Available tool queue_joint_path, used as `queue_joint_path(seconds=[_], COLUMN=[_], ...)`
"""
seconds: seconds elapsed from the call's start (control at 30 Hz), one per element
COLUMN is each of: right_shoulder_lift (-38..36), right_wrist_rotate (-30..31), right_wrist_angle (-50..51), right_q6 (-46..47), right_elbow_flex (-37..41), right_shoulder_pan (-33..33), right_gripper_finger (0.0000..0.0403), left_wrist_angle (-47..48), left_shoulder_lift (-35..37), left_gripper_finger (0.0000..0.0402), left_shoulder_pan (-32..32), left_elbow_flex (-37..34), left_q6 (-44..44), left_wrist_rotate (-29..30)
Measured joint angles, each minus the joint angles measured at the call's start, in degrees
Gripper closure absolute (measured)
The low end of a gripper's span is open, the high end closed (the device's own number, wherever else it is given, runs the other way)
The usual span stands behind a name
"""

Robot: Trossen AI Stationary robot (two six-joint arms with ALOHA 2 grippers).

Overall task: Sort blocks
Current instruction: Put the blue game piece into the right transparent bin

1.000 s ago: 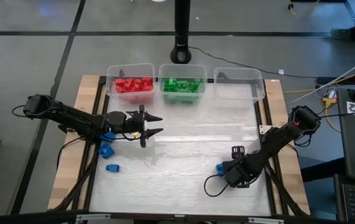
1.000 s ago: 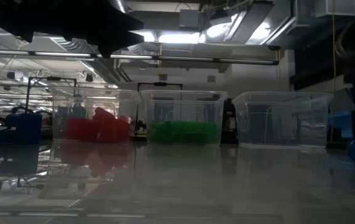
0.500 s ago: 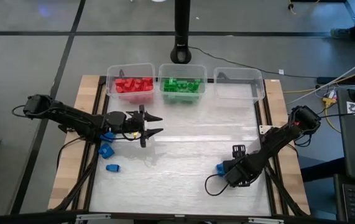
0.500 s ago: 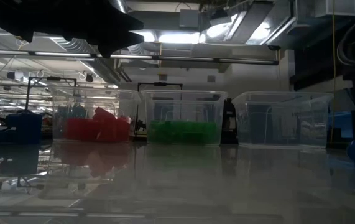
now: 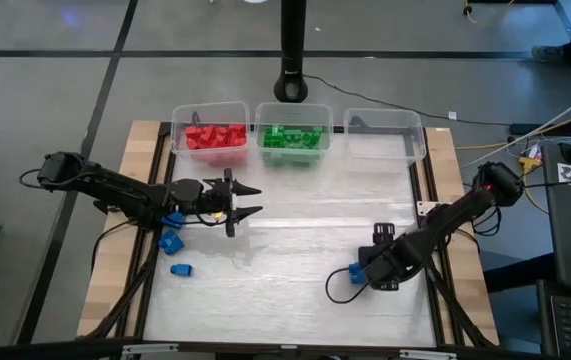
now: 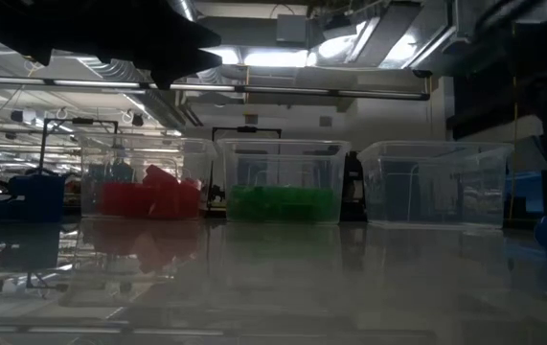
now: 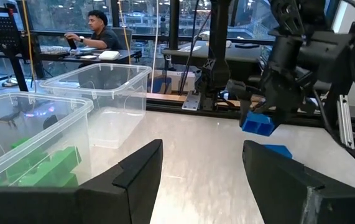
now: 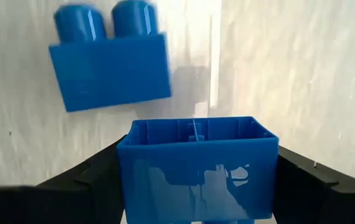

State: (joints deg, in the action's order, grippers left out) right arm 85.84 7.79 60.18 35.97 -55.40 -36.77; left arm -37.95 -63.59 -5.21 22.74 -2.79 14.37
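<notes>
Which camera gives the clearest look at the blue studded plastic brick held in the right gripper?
The right wrist view: the held blue studded plastic brick fills it, clamped between the right gripper fingers. The left wrist view shows it small and lifted; the high view barely a blue speck; the low view nothing clear.

A: Right gripper [image 8: 196, 186]: fingertips against the brick's sides in the right wrist view, hollow blue plastic brick [image 8: 196, 168] covering the gap.

B: High view: small blue bricks [image 5: 172, 241] partly hidden under the left arm; count unclear.

Left gripper [image 5: 248, 200] spread open mid-table, right gripper [image 5: 357, 272] on blue block [image 5: 355, 271], red blocks [image 5: 215, 136] and green blocks [image 5: 291, 137] binned
</notes>
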Motion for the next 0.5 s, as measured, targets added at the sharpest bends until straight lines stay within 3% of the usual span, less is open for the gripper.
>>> queue_joint_path(seconds=[0.5], right_shoulder_lift=[-5.7], right_wrist_rotate=[5.7], right_wrist_angle=[0.0], right_q6=[-7.8], right_elbow_flex=[0.0], right_shoulder_pan=[7.1], right_gripper_finger=[0.0107], left_wrist_angle=[0.0], left_shoulder_lift=[0.0], left_gripper_finger=[0.0189], left_shoulder_pan=[0.0], left_elbow_flex=[0.0], left_q6=[0.0], left_wrist_rotate=[0.0])
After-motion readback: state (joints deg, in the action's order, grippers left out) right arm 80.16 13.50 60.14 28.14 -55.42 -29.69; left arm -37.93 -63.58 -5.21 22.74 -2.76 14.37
